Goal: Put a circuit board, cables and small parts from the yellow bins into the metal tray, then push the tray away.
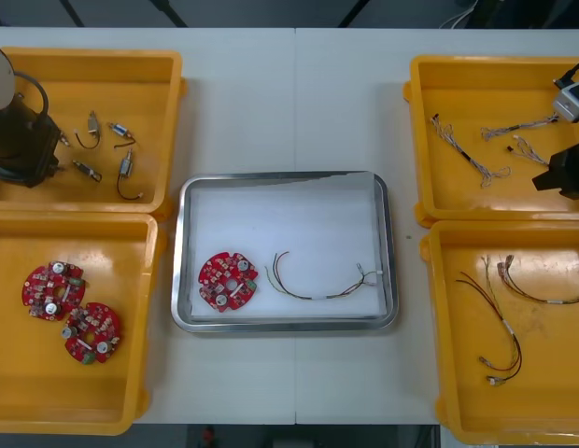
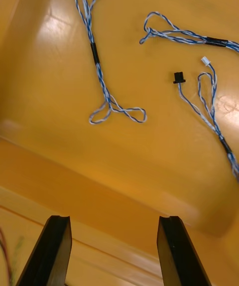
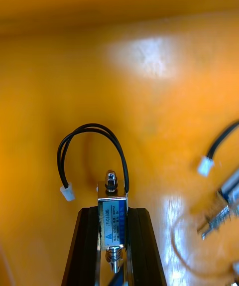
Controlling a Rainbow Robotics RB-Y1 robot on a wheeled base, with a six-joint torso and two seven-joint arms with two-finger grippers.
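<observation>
In the left wrist view my left gripper (image 3: pixel 112 228) is shut on a small metal part (image 3: pixel 112 210) with a looped black lead (image 3: pixel 92 131), low over the floor of the far-left yellow bin (image 1: pixel 159 65). The left arm (image 1: pixel 23 140) stands at that bin's left side. My right gripper (image 2: pixel 114 248) is open with nothing between its fingers, above twisted blue and white cables (image 2: pixel 94 52) in the far-right yellow bin (image 1: pixel 430 187); it is also at the front view's right edge (image 1: pixel 562 173). The metal tray (image 1: pixel 285 182) holds a red circuit board (image 1: pixel 227 280) and a thin dark cable (image 1: pixel 317 285).
Several small metal parts (image 1: pixel 107 149) lie loose in the far-left bin. The near-left bin (image 1: pixel 19 392) holds two red circuit boards (image 1: pixel 54 287). Dark and red cables (image 1: pixel 502 327) lie in the near-right bin (image 1: pixel 448 392). Bare table lies beyond and in front of the tray.
</observation>
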